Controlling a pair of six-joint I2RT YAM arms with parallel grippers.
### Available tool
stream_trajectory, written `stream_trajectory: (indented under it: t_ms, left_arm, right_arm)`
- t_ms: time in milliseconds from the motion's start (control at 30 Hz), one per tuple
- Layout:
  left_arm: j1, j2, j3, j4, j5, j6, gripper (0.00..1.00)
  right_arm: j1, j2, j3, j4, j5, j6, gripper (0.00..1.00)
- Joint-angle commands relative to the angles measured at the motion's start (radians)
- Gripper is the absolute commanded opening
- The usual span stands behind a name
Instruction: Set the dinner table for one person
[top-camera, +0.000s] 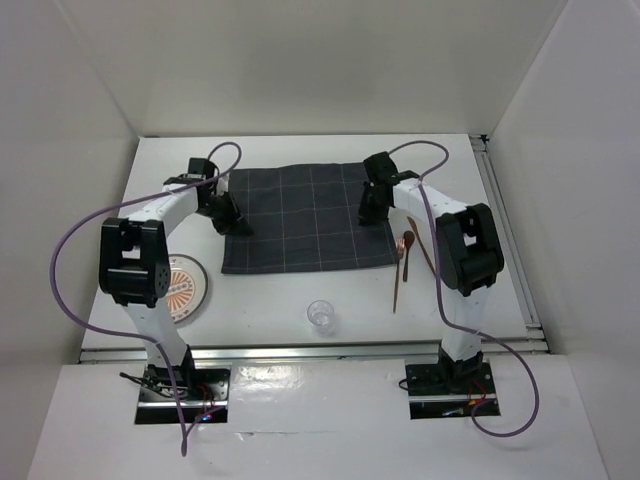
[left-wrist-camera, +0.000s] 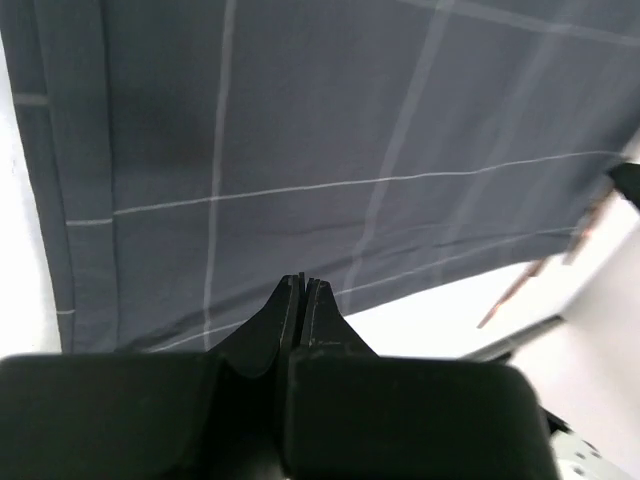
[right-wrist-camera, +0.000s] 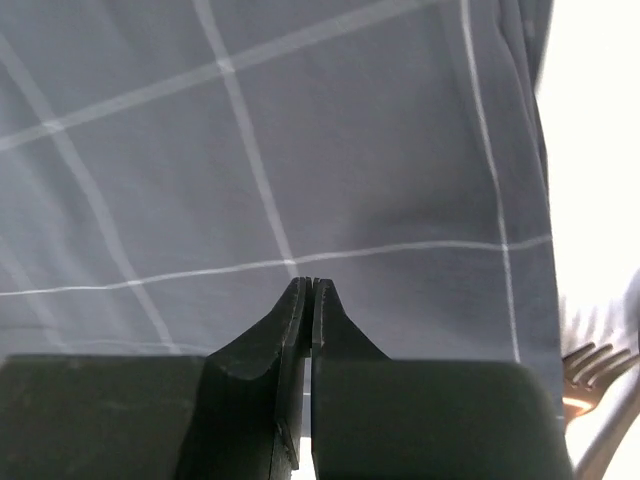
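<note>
The dinner table (top-camera: 260, 310) is not set yet. A dark grey checked cloth (top-camera: 305, 220) is spread flat in the middle of it, nearer the far edge, most likely to serve as the place mat. The left gripper (left-wrist-camera: 303, 290) is held low over the cloth's left side and the right gripper (right-wrist-camera: 313, 290) over its right side, so the cloth can be smoothed or pulled from both ends. Both pairs of fingers are pressed fully together, and nothing is seen caught between them; whether the tips touch the cloth is hard to tell from these views. A patterned plate (top-camera: 185, 285) is left near the left near corner. A clear glass (top-camera: 321, 315) stands by the middle of the near edge. A copper spoon (top-camera: 402, 265) and fork (right-wrist-camera: 592, 365) are laid just beside the cloth's right edge, all waiting to be placed
</note>
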Motion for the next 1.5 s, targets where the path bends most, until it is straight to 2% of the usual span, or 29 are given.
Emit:
stream_trajectory:
  t_ms: [0, 167, 400, 600, 1033, 1267, 1400, 1467]
  left_arm:
    - [-0.016, 0.007, -0.053, 0.018, -0.078, -0.015, 0.00]
    - [-0.016, 0.045, -0.095, 0.027, -0.128, -0.025, 0.00]
    - [-0.016, 0.137, 0.008, -0.008, -0.150, -0.014, 0.00]
    - [-0.016, 0.158, 0.049, -0.020, -0.170, -0.005, 0.00]
    - [-0.016, 0.112, 0.010, -0.039, -0.226, 0.015, 0.00]
    - [-0.016, 0.100, -0.019, -0.039, -0.236, 0.015, 0.00]
    - [-0.016, 0.018, 0.010, -0.062, -0.248, 0.025, 0.00]
    - [-0.016, -0.079, 0.045, -0.071, -0.269, 0.046, 0.18]
  right_arm:
    - [0.008, -0.027, -0.040, -0.034, 0.035, 0.002, 0.00]
    - [0.020, -0.052, -0.178, 0.016, -0.004, 0.031, 0.00]
    - [0.033, -0.102, -0.323, 0.052, -0.004, 0.087, 0.00]
    - [0.042, -0.153, -0.379, 0.064, 0.006, 0.105, 0.00]
    - [0.042, -0.021, -0.275, 0.044, 0.097, 0.087, 0.00]
    - [0.042, -0.021, -0.229, 0.044, 0.108, 0.087, 0.00]
    - [0.054, -0.103, -0.209, 0.003, 0.130, 0.087, 0.01]
    - [0.063, -0.223, -0.195, 0.018, 0.121, 0.070, 0.13]
